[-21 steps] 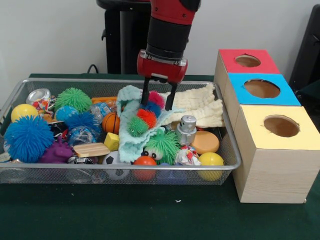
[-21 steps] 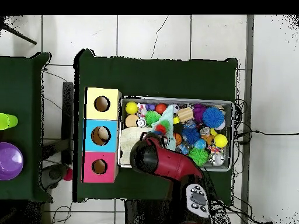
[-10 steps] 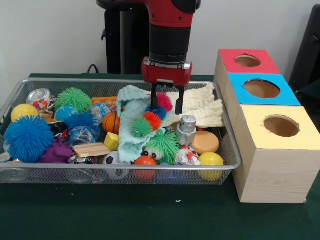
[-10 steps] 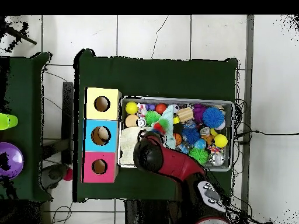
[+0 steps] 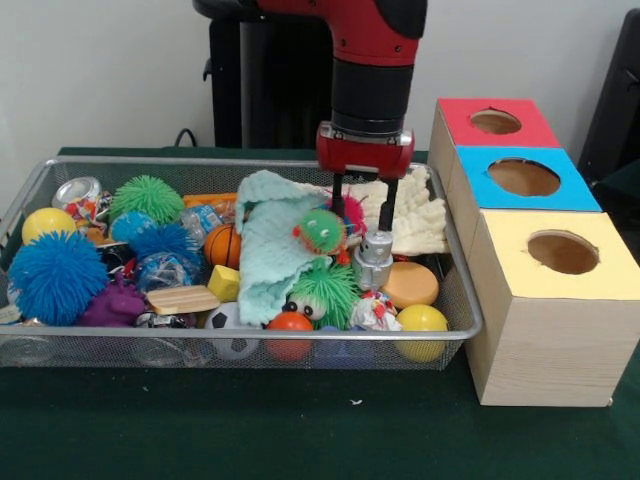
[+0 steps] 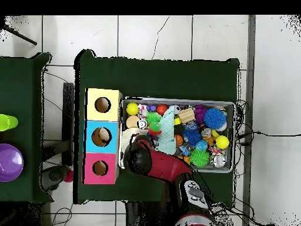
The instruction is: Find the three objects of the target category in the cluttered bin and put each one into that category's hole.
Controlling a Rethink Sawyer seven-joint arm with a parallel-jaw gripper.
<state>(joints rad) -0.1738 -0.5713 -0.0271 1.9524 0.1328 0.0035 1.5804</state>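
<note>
Several soft, spiky balls make up the caterpillar toy (image 5: 325, 228) — a green fuzzy segment leads, with red and pink ones showing behind it. It lies in the wire bin (image 5: 452, 290), at the right edge of the mint knitted cloth (image 5: 268, 250). The open claw (image 5: 361, 208) has the toy's pink end between its black fingers, and the toy's length runs leftward from there, roughly level.

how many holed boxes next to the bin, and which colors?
3, in a row beside the wire bin: red box farthest from the camera, blue box in the middle, yellow box nearest. One hole each.
</note>
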